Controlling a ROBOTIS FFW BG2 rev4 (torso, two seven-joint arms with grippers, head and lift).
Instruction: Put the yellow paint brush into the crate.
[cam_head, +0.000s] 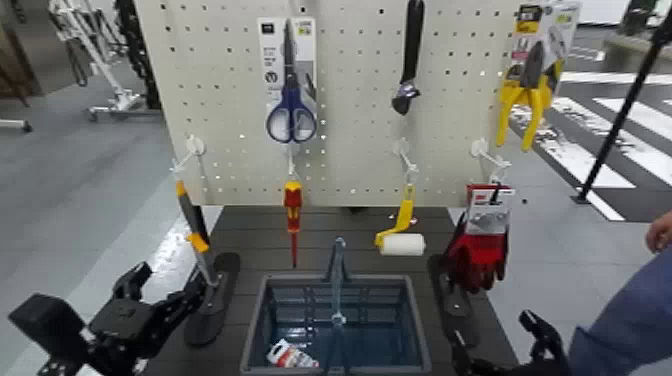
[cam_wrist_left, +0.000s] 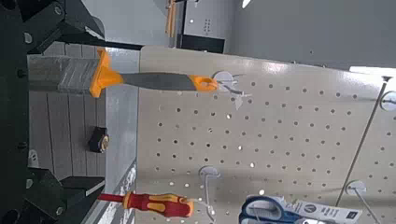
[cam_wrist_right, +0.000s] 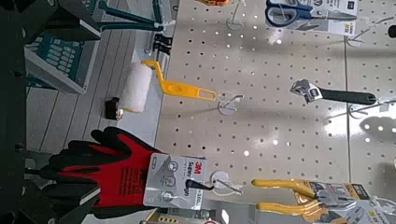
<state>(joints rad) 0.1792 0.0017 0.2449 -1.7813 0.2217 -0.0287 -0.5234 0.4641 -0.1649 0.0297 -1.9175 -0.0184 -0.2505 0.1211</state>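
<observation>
Right of the crate (cam_head: 252, 330), my right hand (cam_head: 497, 338) idles, spread; left of it, my left hand (cam_wrist_left: 93, 110) gapes wide. Just ahead, the yellow paint brush (cam_head: 191, 222) hangs beyond the crate's left side, likely light, stiff-shafted, soft-bristled, best gripped mid-shaft.

Pegboard (cam_head: 360, 125): pale, perforated, upright, behind the dark slatted platform (cam_head: 350, 222) | floor (cam_head: 90, 190): grey, smooth, beyond the platform's left edge | right of the pegboard: white stripes (cam_head: 600, 122) on dark ground | far left, past the pegboard's left edge: white metal stand (cam_head: 110, 55) | light: pale sheen on the floor by the platform's left edge
</observation>
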